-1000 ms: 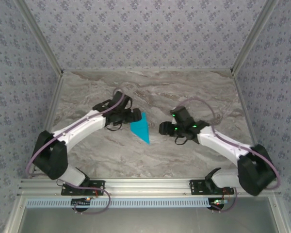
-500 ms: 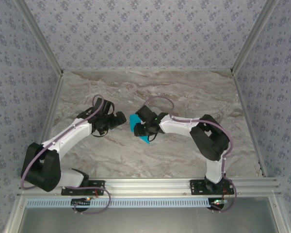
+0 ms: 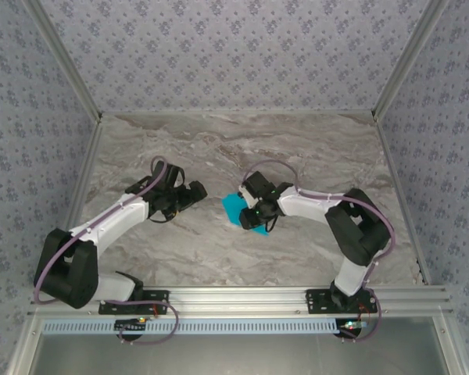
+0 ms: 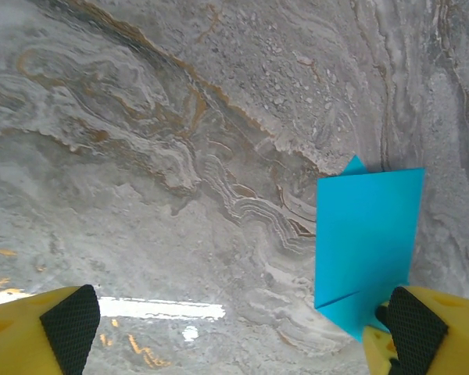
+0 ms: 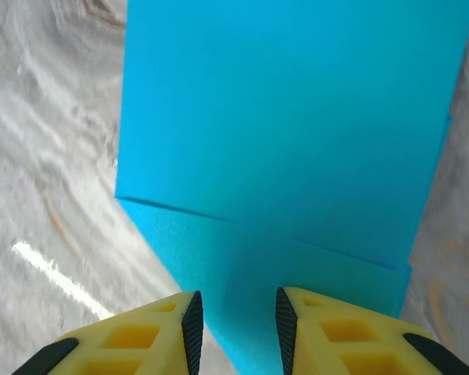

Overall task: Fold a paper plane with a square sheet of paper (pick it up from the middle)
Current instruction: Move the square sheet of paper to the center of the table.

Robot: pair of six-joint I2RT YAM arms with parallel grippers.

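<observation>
The square sheet of paper [image 3: 234,207] lies on the marble table as a bright cyan folded piece, between the two arms. In the right wrist view the paper [image 5: 289,133] shows an upper layer whose edge crosses just ahead of the fingertips. My right gripper [image 3: 250,212] is down on its right part. The right gripper [image 5: 238,328] has its jaws a narrow gap apart, with flat paper showing between them and nothing pinched. My left gripper [image 3: 195,191] stands to the paper's left, apart from it. The left gripper [image 4: 242,332] is wide open, and the paper [image 4: 367,234] lies by its right finger [image 4: 414,332].
The grey marble table [image 3: 219,148] is walled by patterned panels at the back and both sides. An aluminium rail [image 3: 234,297] runs along the near edge, where both arm bases sit. Bare marble [image 4: 141,156] lies left of the paper.
The right arm swung in from the right onto the paper, and its jaws narrowed. The left gripper drew back left and opened wider. The paper shifted slightly right.
</observation>
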